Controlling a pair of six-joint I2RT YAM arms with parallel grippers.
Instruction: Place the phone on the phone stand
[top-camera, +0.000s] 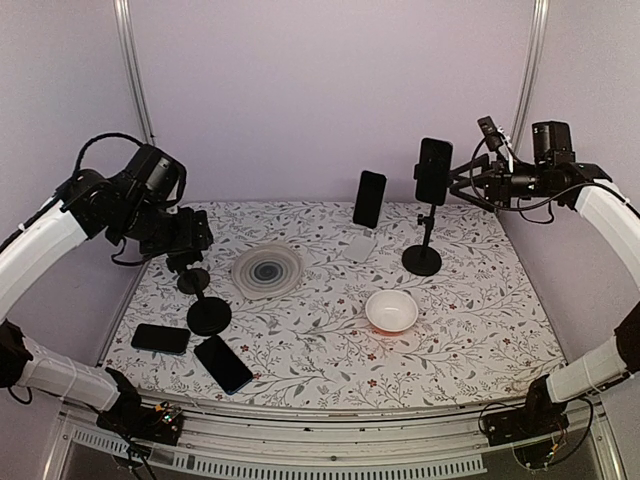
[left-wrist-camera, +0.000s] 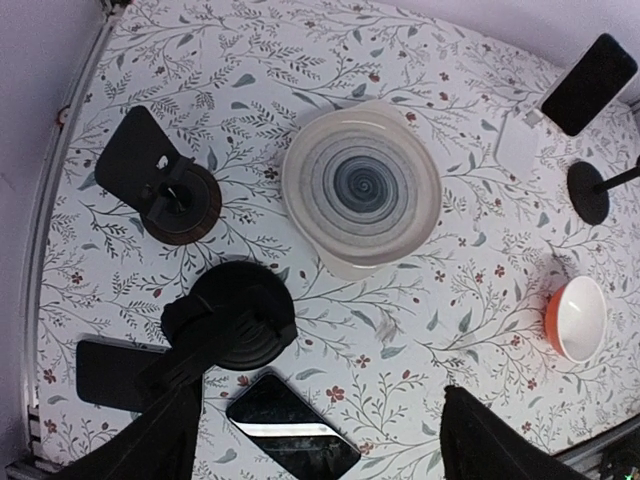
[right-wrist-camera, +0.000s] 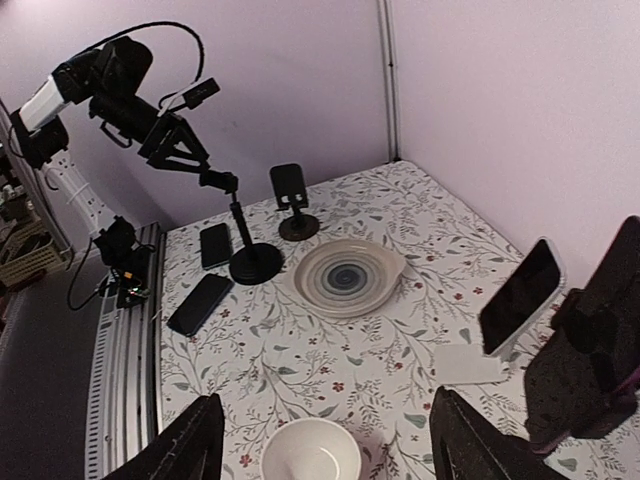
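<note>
Two black phones lie flat at the near left, one (top-camera: 222, 363) (left-wrist-camera: 292, 428) closer to the middle than the other (top-camera: 160, 338). Beside them an empty tall black stand (top-camera: 209, 315) rises to my left gripper (top-camera: 190, 245). That gripper (left-wrist-camera: 320, 420) is open, and the stand's head is against its left finger (left-wrist-camera: 150, 440). A small empty black stand (top-camera: 193, 280) sits behind. My right gripper (top-camera: 470, 180) (right-wrist-camera: 328, 420) is open and empty, just right of a phone (top-camera: 433, 170) clamped on a second tall stand (top-camera: 422, 260). Another phone (top-camera: 369, 198) leans on a white stand (top-camera: 360, 245).
A ringed grey plate (top-camera: 267, 270) lies left of centre. A white bowl with an orange outside (top-camera: 391, 310) sits in front of the right tall stand. Purple walls close the back and sides, and a metal rail runs along the near edge.
</note>
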